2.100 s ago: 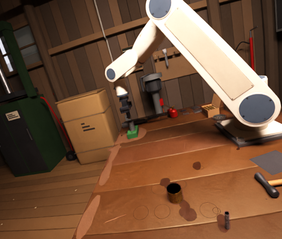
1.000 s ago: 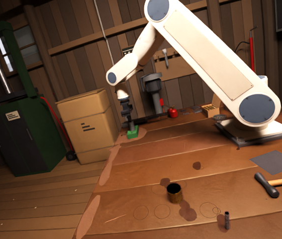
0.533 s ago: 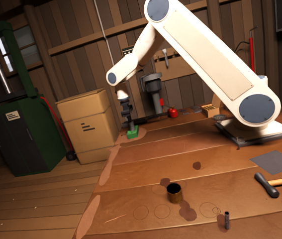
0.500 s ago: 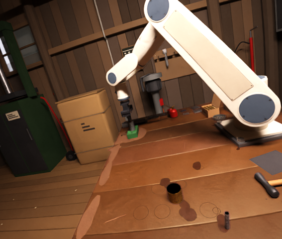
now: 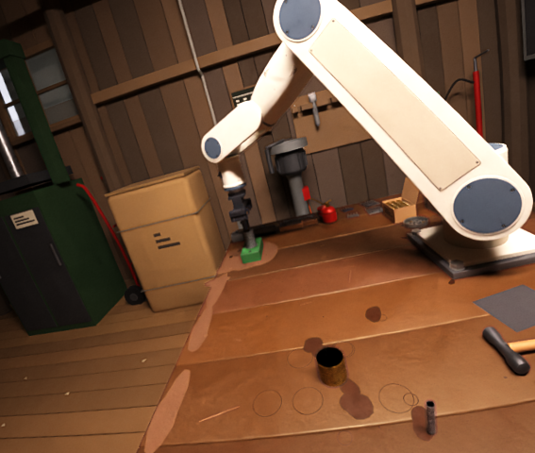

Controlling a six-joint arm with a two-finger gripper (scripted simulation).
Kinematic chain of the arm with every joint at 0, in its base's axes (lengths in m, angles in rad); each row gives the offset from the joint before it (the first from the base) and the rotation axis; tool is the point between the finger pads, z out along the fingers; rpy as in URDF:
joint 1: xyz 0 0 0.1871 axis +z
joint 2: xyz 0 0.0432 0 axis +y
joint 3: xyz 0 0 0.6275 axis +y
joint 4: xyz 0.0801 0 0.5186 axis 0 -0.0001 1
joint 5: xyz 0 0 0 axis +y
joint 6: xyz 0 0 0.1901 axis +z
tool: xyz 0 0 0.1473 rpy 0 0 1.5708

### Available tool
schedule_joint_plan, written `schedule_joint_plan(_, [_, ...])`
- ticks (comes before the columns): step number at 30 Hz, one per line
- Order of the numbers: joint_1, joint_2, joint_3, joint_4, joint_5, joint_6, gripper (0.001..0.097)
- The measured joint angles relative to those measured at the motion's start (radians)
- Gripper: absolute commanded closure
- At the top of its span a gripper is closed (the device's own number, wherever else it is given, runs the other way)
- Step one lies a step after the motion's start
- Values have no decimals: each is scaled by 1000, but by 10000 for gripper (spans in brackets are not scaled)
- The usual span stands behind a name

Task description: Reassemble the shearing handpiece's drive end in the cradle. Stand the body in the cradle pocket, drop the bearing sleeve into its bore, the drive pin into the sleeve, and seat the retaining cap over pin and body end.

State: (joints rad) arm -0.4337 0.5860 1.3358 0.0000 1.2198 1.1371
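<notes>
The dark grey handpiece body (image 5: 249, 237) stands upright in the pocket of the green cradle (image 5: 251, 252) at the bench's far left corner, and I still grip its upper end with my gripper (image 5: 244, 225), which comes straight down onto it. A short open brass cylinder stands upright near the front middle of the bench. The small dark drive pin (image 5: 430, 417) stands upright near the front edge, to the right of the cylinder. I cannot make out the retaining cap.
A large cardboard box (image 5: 167, 234) stands on the floor just left of the cradle corner. A hammer (image 5: 516, 348) and a grey mat (image 5: 520, 307) lie at the right. A bench drill (image 5: 293, 178) and red can (image 5: 327, 213) stand behind the cradle.
</notes>
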Motion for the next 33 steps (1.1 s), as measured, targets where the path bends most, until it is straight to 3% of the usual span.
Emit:
schedule_joint_plan(7, [0, 0, 0, 0, 0, 0, 586])
schedule_joint_plan(33, [0, -1, -1, 0, 2, 0, 586])
